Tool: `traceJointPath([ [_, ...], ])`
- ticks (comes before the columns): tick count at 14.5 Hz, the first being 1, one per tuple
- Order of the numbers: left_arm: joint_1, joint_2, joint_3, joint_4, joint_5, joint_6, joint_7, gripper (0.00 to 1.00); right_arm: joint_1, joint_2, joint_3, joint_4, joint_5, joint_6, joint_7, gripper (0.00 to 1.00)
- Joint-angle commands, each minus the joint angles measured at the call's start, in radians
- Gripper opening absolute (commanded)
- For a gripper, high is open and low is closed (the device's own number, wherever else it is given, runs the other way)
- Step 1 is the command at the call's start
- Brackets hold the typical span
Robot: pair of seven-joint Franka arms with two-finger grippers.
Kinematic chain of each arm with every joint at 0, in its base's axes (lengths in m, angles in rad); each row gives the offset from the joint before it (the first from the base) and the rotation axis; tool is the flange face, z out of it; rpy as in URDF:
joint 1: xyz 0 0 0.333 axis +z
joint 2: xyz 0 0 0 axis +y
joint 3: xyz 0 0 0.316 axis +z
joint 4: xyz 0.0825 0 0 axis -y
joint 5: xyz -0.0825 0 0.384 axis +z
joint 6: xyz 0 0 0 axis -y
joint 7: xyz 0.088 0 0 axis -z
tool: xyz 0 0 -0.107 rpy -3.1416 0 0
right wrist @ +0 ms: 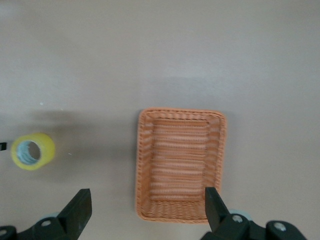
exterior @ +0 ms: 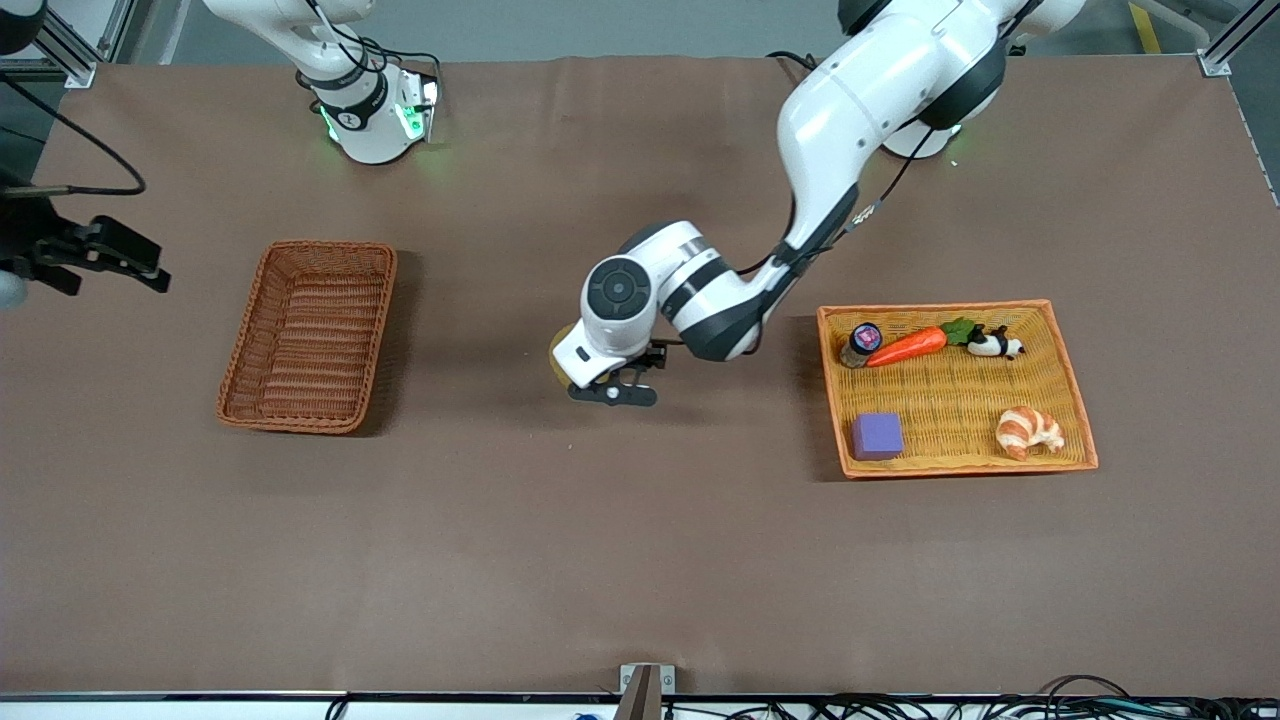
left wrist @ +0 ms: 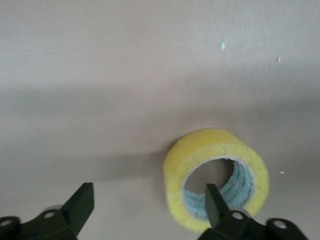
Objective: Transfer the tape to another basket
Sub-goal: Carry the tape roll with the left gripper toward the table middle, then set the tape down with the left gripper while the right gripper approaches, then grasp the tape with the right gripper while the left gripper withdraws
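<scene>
Left gripper [exterior: 612,392]: black fingers spread wide, low over bare brown table mid-way between both baskets; tape [left wrist: 216,177], glossy yellow ring lying flat, one fingertip [left wrist: 214,201] in front of its hole. Right gripper [right wrist: 145,210]: open, moving above the ribbed reddish-brown wicker basket [exterior: 309,334]

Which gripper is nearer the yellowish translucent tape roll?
Left. The left gripper is beside the yellowish translucent tape roll; the right gripper hangs above the reddish-brown wicker basket.
</scene>
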Motion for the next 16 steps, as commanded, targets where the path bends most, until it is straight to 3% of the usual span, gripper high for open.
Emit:
traceJointPath([
  [1,0.105,-0.148,-0.031,-0.083,-0.008,-0.151,0.011,1.0,0.037,0.044,0.09,-0.008,0.016,0.069,0.185,1.0],
  [4,0.198,-0.26,-0.03,-0.178,-0.009,-0.164,0.062,1.0,0.062,0.142,0.23,-0.009,0.008,0.173,0.313,1.0],
  [6,0.276,-0.361,-0.028,-0.292,-0.011,-0.15,0.126,1.0,0.085,0.231,0.286,-0.011,0.003,0.233,0.325,1.0],
  [9,0.381,-0.508,-0.021,-0.412,-0.016,-0.117,0.209,1.0,0.168,0.306,0.299,-0.118,-0.035,0.412,0.379,1.0],
  [12,0.477,-0.587,-0.016,-0.423,-0.104,-0.116,0.29,1.0,0.253,0.381,0.304,-0.228,-0.153,0.588,0.479,1.0],
  [16,0.473,-0.74,0.129,-0.436,-0.1,-0.127,0.316,1.0,0.326,0.519,0.305,-0.242,-0.265,0.65,0.555,1.0],
])
